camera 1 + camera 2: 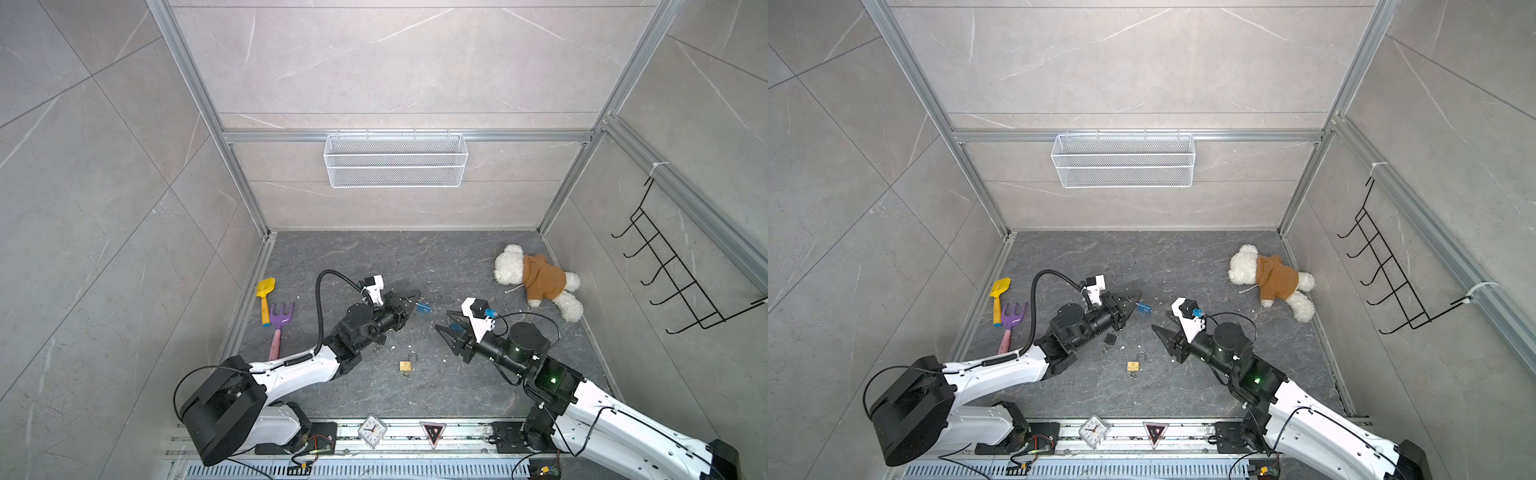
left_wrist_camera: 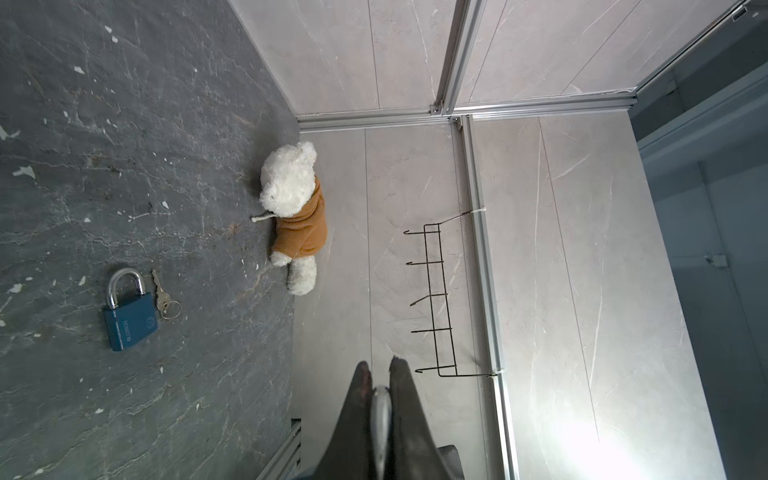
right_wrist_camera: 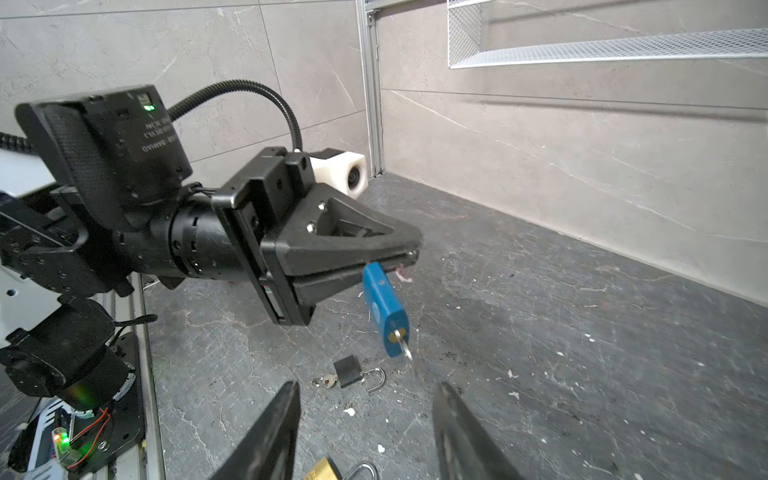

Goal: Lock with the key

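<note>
Looking at the right wrist view, we find the left gripper [image 3: 409,257] clamped on the top of the blue padlock [image 3: 384,307], which hangs at frame centre with the key [image 3: 403,345] seated in its lower end. The right gripper [image 1: 442,319] stands half open and empty, right of centre in a top view.

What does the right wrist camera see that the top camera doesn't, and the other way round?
Only the right wrist view shows the silver key poking out of the blue padlock; from above it is too small to see. Only a top view shows the teddy bear, yellow shovel, purple rake and clock. Both show the left claw holding the blue padlock, plus the black padlock and brass padlock.
</note>
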You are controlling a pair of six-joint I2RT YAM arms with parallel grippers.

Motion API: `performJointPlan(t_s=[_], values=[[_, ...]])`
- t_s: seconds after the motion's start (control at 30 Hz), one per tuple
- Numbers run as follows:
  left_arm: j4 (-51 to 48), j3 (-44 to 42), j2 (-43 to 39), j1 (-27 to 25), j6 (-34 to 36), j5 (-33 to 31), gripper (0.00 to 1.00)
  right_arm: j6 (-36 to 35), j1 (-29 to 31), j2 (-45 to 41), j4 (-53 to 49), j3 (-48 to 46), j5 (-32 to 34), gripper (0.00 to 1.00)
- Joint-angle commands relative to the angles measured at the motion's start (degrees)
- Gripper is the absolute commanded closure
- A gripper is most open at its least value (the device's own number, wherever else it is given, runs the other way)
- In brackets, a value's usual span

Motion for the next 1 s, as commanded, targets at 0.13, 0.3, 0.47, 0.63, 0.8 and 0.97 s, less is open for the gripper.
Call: performJointPlan(t_s=[0.13, 0.3, 0.47, 0.63, 0.8, 0.97], values=[[12.92, -0.46, 2.91, -0.59, -4.56, 1.72, 1.0, -2.26, -0.28, 5.92, 2.66, 3.22, 0.3, 0.49], [13.68, -0.04, 3.19, -0.73, -4.47, 2.98, 1.0, -1.78, -1.24, 8.97, 2.66, 4.57, -0.54, 0.52], [14.18, 0.14, 2.71, -0.81, -3.86, 4.2, 1.0, -0.67, -2.79, 9.42, 4.1, 4.41, -0.6, 0.53], [13.13, -1.02, 1.87, -0.82, -3.66, 3.48, 1.0, -1.15, -3.78, 7.15, 4.34, 4.38, -3.53, 0.53], [13.55, -0.76, 2.44, -0.82, -3.64, 3.95, 1.0, -2.12, -4.02, 5.9, 2.5, 4.85, -5.86, 0.54], [14.22, -0.05, 3.42, -0.82, -3.97, 4.73, 1.0, -3.24, -4.1, 8.29, 1.36, 5.56, -5.51, 0.54]])
